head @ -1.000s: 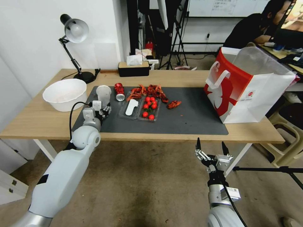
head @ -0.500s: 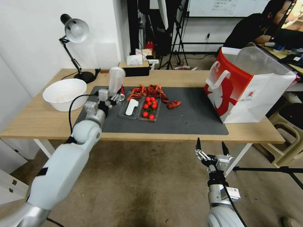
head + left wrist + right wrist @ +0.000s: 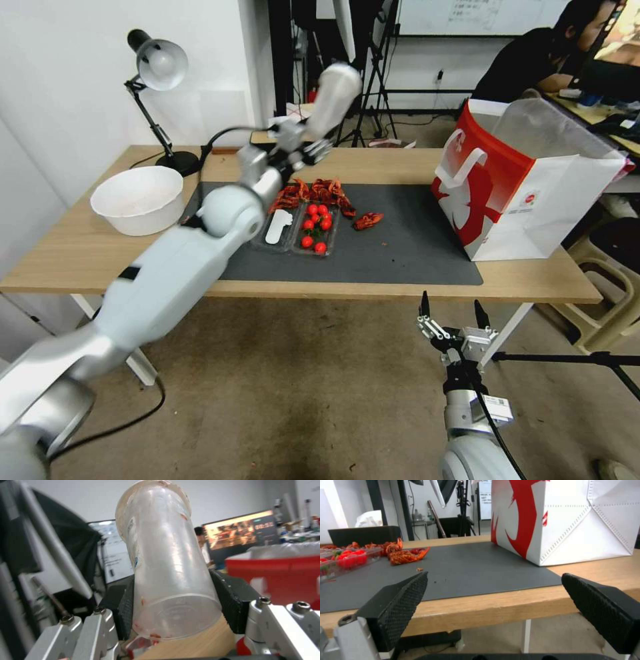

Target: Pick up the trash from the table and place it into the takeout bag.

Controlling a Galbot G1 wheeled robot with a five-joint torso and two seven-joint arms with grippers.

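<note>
My left gripper (image 3: 311, 145) is shut on a clear plastic cup (image 3: 333, 97) and holds it tilted, high above the back of the table (image 3: 80, 257). In the left wrist view the cup (image 3: 166, 567), smeared with red, sits between the black pads (image 3: 233, 602). The takeout bag (image 3: 527, 180), red and white, stands open at the table's right end, well right of the cup. Red shells (image 3: 320, 192) and a clear tray of tomatoes (image 3: 313, 230) lie on the dark mat (image 3: 400, 247). Low before the table's front edge hangs my right gripper (image 3: 452, 313), open and empty, facing the bag (image 3: 573, 517).
A white bowl (image 3: 137, 199) and a desk lamp (image 3: 157, 67) stand at the table's left end. One loose shell (image 3: 368, 220) lies mid-mat. The mat between the tray and the bag is bare but for that shell and a few crumbs. A tripod leg (image 3: 567, 359) runs by the right arm.
My left arm has lifted the clear cup off the mat's left part and carried it up and rightward. The right arm has barely moved.
</note>
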